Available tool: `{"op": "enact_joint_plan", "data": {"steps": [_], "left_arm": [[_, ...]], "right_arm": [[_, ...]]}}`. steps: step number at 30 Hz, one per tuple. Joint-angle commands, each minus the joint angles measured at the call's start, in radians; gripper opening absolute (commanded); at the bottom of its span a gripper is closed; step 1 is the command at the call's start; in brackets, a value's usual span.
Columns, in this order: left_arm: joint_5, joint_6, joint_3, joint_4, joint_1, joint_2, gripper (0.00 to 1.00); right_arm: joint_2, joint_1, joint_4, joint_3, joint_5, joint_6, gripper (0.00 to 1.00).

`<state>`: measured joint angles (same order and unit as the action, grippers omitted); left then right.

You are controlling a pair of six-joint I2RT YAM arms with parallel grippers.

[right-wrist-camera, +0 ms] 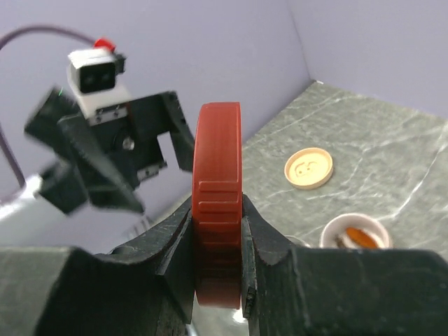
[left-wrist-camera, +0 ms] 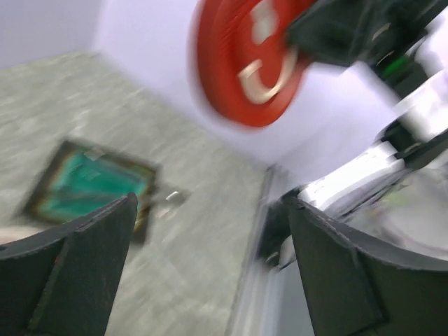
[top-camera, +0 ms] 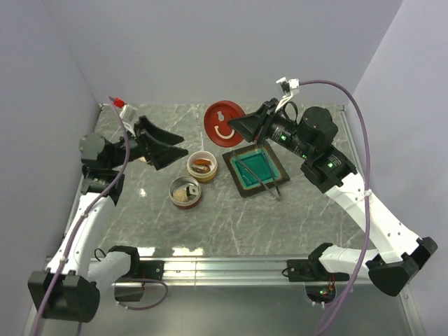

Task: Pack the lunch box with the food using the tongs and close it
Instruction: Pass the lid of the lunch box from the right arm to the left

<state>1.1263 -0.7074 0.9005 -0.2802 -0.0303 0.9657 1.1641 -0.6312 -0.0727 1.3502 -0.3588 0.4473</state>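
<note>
red lid [top-camera: 224, 124] in right hand [right-wrist-camera: 218, 234], two tubs [top-camera: 202, 166] [top-camera: 185, 192], one teal tray [top-camera: 250, 168]

**Count of the table: several pairs, a few singles.**

Two arms, the left arm [top-camera: 82, 224] and the right arm [top-camera: 381, 220]. Each has one gripper, so two in all: the left gripper [top-camera: 175, 145] and the right gripper [top-camera: 241, 126]. Two wrist cameras show, one on each arm. Two lids: one red lid [top-camera: 218, 122] and one cream lid [right-wrist-camera: 309, 169], the cream one seen only from the right wrist. Two round bowls: one cream bowl [top-camera: 190, 162] and one steel bowl [top-camera: 173, 187]. One tray [top-camera: 234, 175]. One pair of tongs [top-camera: 271, 189]. Food: one orange-red piece [top-camera: 202, 165] in the cream bowl; two pieces in the steel bowl.
</note>
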Motion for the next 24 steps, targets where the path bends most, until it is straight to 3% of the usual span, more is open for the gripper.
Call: {"op": "enact_joint_plan", "data": {"steps": [1, 3, 8, 14, 24], "left_arm": [[-0.167, -0.448, -0.079, -0.479, -0.1, 0.044, 0.92], [-0.259, -0.529, -0.107, -0.54, -0.118, 0.073, 0.87], [-0.327, -0.59, -0.104, -0.622, -0.186, 0.168, 0.81], [-0.373, -0.642, -0.103, -0.694, -0.224, 0.246, 0.58], [-0.378, -0.613, -0.114, -0.645, -0.272, 0.234, 0.63]], "right_arm": [[0.005, 0.024, 0.068, -0.037, 0.087, 0.21, 0.0], [0.019, 0.03, 0.06, -0.048, 0.1, 0.295, 0.0], [0.04, 0.031, 0.138, -0.124, 0.067, 0.413, 0.0], [0.036, 0.03, 0.215, -0.135, 0.044, 0.444, 0.0], [0.037, 0.028, 0.267, -0.16, 0.014, 0.478, 0.0]]}}
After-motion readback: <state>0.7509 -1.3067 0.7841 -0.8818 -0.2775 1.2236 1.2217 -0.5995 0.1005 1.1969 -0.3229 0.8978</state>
